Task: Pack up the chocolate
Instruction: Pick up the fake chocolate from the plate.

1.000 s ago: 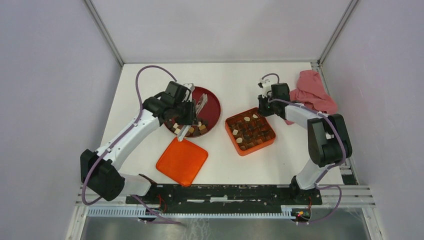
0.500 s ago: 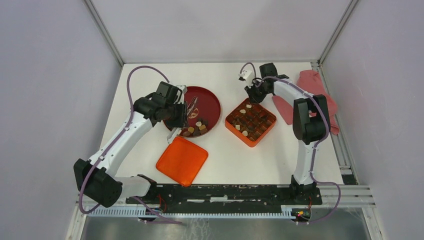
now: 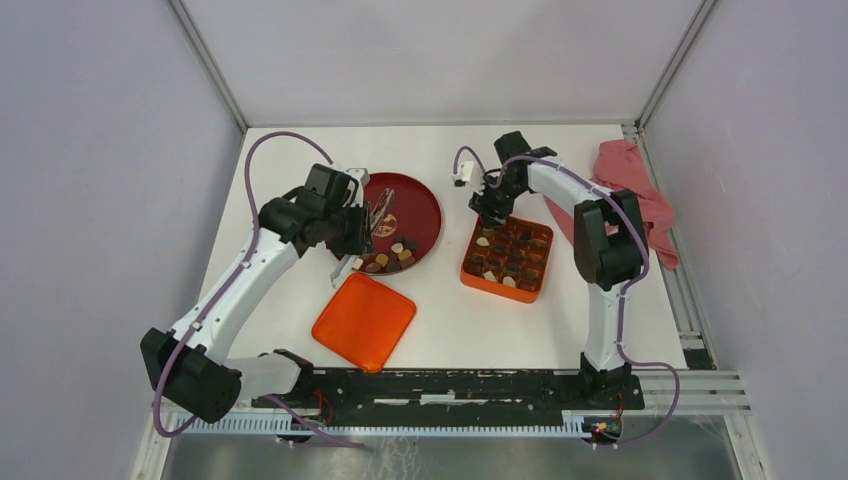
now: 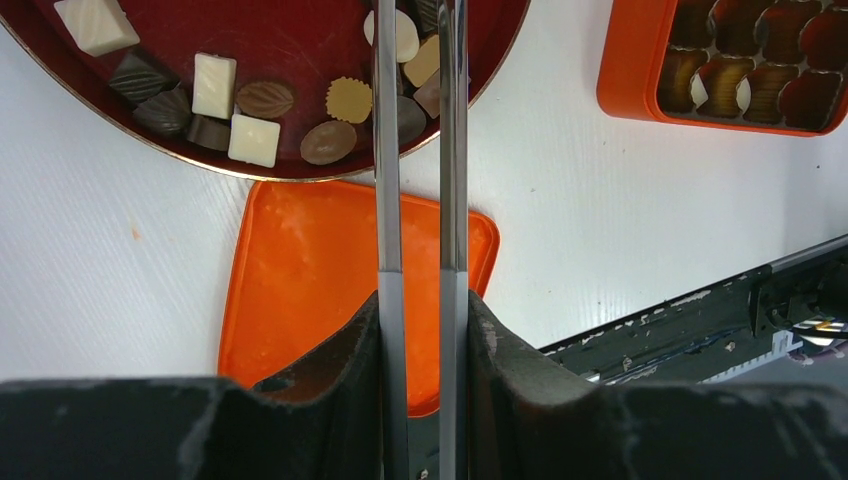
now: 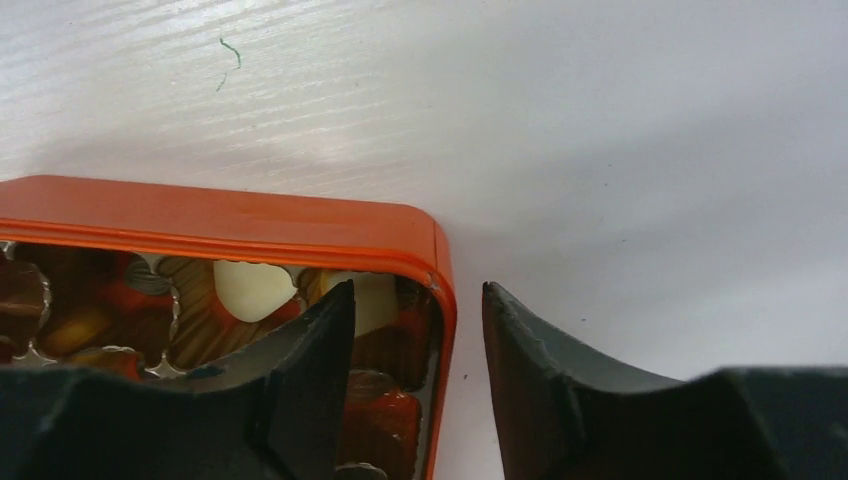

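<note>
Several small chocolates [image 3: 388, 258], dark, tan and cream, lie at the near side of the round dark red plate [image 3: 415, 200]; they also show in the left wrist view [image 4: 250, 110]. More sit in the orange grid box [image 3: 540, 285]. My left gripper [image 3: 352, 228] is shut on metal tweezers [image 4: 385, 150], whose arms reach over the plate's [image 4: 290, 40] near rim above the pile. My right gripper [image 3: 490, 215] is open and straddles the box's far-left corner wall [image 5: 440, 300], one finger inside and one outside [image 5: 418, 295].
The flat orange lid [image 3: 364, 322] lies near the plate, also in the left wrist view [image 4: 310, 270]. A pink cloth [image 3: 625, 175] lies at the far right. The black rail runs along the near table edge [image 3: 450, 385].
My right gripper swung left to the box's far-left corner, and the box turned from a diamond to nearly square with the table. My left arm drew slightly left with the tweezers.
</note>
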Controlling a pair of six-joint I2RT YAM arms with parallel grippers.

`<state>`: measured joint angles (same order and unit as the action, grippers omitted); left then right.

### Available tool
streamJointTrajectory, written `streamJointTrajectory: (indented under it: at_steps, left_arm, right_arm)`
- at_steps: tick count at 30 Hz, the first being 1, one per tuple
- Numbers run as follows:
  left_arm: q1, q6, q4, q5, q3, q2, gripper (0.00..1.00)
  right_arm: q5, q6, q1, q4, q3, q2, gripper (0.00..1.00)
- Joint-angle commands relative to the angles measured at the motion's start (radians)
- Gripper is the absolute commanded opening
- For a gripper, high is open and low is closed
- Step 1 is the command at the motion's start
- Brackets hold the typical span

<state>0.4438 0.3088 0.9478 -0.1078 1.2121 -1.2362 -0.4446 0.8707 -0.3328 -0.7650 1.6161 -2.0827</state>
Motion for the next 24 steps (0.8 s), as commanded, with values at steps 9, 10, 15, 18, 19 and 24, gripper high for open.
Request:
streamJointTrajectory:
  at_steps: [9,10,15,18,19,24]
  left_arm:
    - [-0.043,-0.025,0.014,0.012,0.002,0.004,0.16]
    - [-0.056,-0.023,0.017,0.024,0.003,0.002,0.16]
    - [-0.146,-0.025,-0.039,0.021,0.007,-0.036,0.16]
    - [-0.185,-0.072,-0.066,0.023,0.028,-0.096,0.16]
    - [-0.195,-0.09,-0.071,0.028,0.037,-0.114,0.16]
    - [-0.256,-0.177,-0.133,0.011,0.053,-0.189,0.19]
  right_arm:
    - [-0.058,-0.136,0.04,-0.02,0.159,0.143,0.78]
    - [-0.094,-0.145,0.042,-0.017,0.137,0.167,0.78]
    - [-0.308,-0.269,0.044,0.111,-0.064,0.305,0.77]
    - [-0.408,-0.316,0.044,0.161,-0.161,0.355,0.77]
    - [-0.42,-0.327,0.043,0.177,-0.19,0.367,0.77]
    - [-0.435,-0.342,0.048,0.226,-0.271,0.406,0.77]
